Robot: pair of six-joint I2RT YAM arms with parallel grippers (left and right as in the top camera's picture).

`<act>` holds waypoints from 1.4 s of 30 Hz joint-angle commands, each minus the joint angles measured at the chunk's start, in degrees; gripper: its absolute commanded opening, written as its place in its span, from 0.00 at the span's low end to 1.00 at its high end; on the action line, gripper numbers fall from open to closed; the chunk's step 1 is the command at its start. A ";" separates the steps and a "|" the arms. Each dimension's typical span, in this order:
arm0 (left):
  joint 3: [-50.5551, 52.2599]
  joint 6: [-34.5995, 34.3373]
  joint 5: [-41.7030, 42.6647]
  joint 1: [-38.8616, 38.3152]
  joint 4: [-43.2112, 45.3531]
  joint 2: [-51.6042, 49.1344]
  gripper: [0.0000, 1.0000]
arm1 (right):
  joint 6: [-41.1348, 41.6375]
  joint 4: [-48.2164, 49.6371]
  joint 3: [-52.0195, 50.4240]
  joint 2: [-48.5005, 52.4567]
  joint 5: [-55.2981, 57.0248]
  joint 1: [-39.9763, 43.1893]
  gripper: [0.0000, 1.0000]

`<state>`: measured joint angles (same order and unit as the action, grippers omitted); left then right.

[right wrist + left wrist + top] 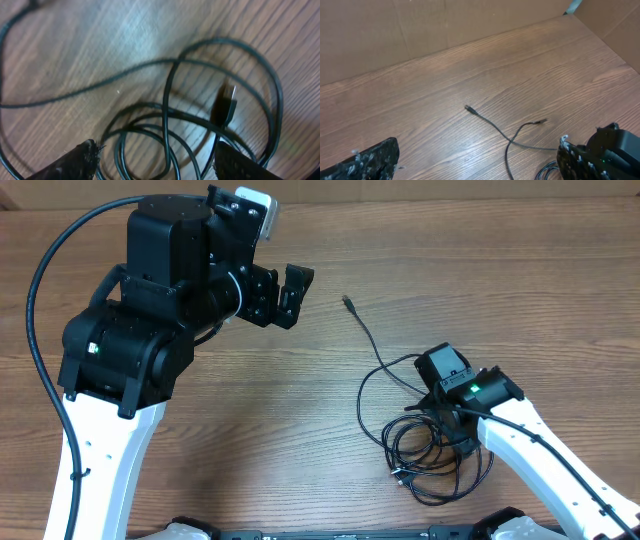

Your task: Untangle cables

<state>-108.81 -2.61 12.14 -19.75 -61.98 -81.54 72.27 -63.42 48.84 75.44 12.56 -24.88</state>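
**Cables (425,460) bunched under the right gripper; left gripper wide and empty**

The left gripper (283,293) hangs above the table (250,430) with its jaws spread full and nothing between them. Ahead of it, a cardboard wall (420,30) closes off the table's far edge. To its right lies a broad stretch of bare wood. One loose strand ends there in a small plug (347,301), well apart from both grippers. That strand runs on to the tangle, which lies directly beneath the right gripper (157,167), near the table's front edge. The right jaws stand apart, straddling several loops without pinching any. A flat plug (227,102) lies just ahead of its right-hand finger.
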 commanded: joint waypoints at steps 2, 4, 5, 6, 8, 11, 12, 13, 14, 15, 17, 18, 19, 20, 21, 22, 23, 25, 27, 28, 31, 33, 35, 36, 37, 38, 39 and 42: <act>-0.96 1.36 -0.33 0.22 0.02 0.24 1.00 | 1.53 1.01 -3.13 -0.31 -3.91 -0.13 0.69; -0.96 1.36 -0.33 0.22 0.02 0.24 1.00 | 1.73 2.40 -4.48 -0.31 -4.70 -0.13 0.69; -0.96 1.36 -0.33 0.22 0.02 0.24 1.00 | 1.73 3.39 -5.31 -0.31 -4.76 -0.13 0.69; -0.96 1.36 -0.33 0.22 0.00 0.24 1.00 | 1.79 4.09 -5.97 -0.31 -4.79 -0.13 0.68; -0.96 1.46 -0.35 0.22 -0.33 0.24 1.00 | 1.92 5.22 -7.19 -0.31 -4.76 -0.13 0.69; -0.96 3.13 -0.35 0.22 -1.09 0.24 1.00 | 1.90 6.45 -8.24 -0.31 -4.72 -0.13 0.69; -0.96 3.56 -0.35 0.22 -1.31 0.24 1.00 | 1.88 6.80 -8.48 -0.31 -4.70 -0.13 0.69; -0.96 3.82 -0.35 0.22 -1.55 0.24 1.00 | 1.88 7.26 -8.79 -0.28 -4.63 -0.13 0.68; -0.96 3.91 -0.37 0.22 -1.75 0.24 1.00 | 1.88 7.85 -9.31 -0.28 -4.50 -0.13 0.68; -0.96 3.93 -0.37 0.22 -1.90 0.24 1.00 | 1.88 8.39 -9.88 -0.28 -4.28 -0.13 0.68; -0.96 3.93 -0.35 0.22 -2.14 0.24 1.00 | 1.90 9.57 -11.04 -0.28 -3.69 -0.13 0.69; -0.96 3.91 -0.35 0.22 -2.25 0.24 1.00 | 1.88 9.97 -11.45 -0.28 -3.41 -0.13 0.69; -0.96 3.91 -0.37 0.22 -2.29 0.24 1.00 | 1.88 10.69 -12.11 -0.28 -3.08 -0.13 0.69; -0.96 3.91 -0.37 0.22 -2.27 0.24 1.00 | 1.88 11.19 -12.50 -0.28 -2.91 -0.13 0.69; -0.96 3.91 -0.37 0.22 -2.25 0.24 1.00 | 1.88 11.85 -12.98 -0.28 -2.78 -0.13 0.69; -0.96 3.91 -0.39 0.22 -2.14 0.24 1.00 | 1.86 12.24 -13.31 -0.28 -2.78 -0.13 0.63; -0.96 3.91 -0.39 0.22 -2.08 0.24 1.00 | 1.86 12.76 -13.66 -0.28 -2.75 -0.13 0.27; -0.96 3.93 -0.63 0.24 -2.03 0.24 1.00 | 1.86 13.27 -13.97 -0.28 -2.73 -0.13 0.04; -0.96 3.93 -0.79 0.24 -1.99 0.24 1.00 | 1.81 13.84 -13.97 -0.31 -2.19 -0.13 0.04; -0.96 3.93 -0.76 0.24 -1.90 0.24 1.00 | 1.57 14.29 -13.97 -0.31 -1.77 -0.13 0.04; -0.96 3.96 -0.81 0.24 -1.75 0.35 1.00 | -1.57 17.84 -13.90 -0.31 -0.04 -0.13 0.04; -0.98 3.93 -0.94 0.24 -1.60 0.87 1.00 | -5.14 21.11 -13.11 -0.31 0.00 -0.13 0.04; -1.27 3.91 -2.56 0.24 -1.60 1.73 1.00 | -8.66 22.91 -11.08 -0.31 -0.02 -0.13 0.04; -1.79 3.89 -4.44 0.24 -1.66 2.56 1.00 | -11.17 23.26 -8.68 -0.31 -0.02 -0.13 0.04; -2.19 3.87 -5.57 0.24 -1.66 3.21 1.00 | -13.44 23.26 -6.34 -0.31 -0.02 -0.13 0.04; -2.49 3.80 -6.45 0.24 -1.66 3.78 1.00 | -15.65 23.15 -4.20 -0.31 -0.22 -0.13 0.04; -2.86 3.72 -7.37 0.24 -1.66 4.52 1.00 | -17.59 22.97 -1.62 -0.31 -0.26 -0.13 0.04; -3.48 3.72 -10.88 0.24 -1.66 6.69 1.00 | -23.45 21.49 7.43 -0.31 -0.66 -0.13 0.04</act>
<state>-109.58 0.19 6.59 -19.75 -63.86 -79.09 58.17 -41.91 46.65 75.61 10.94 -24.88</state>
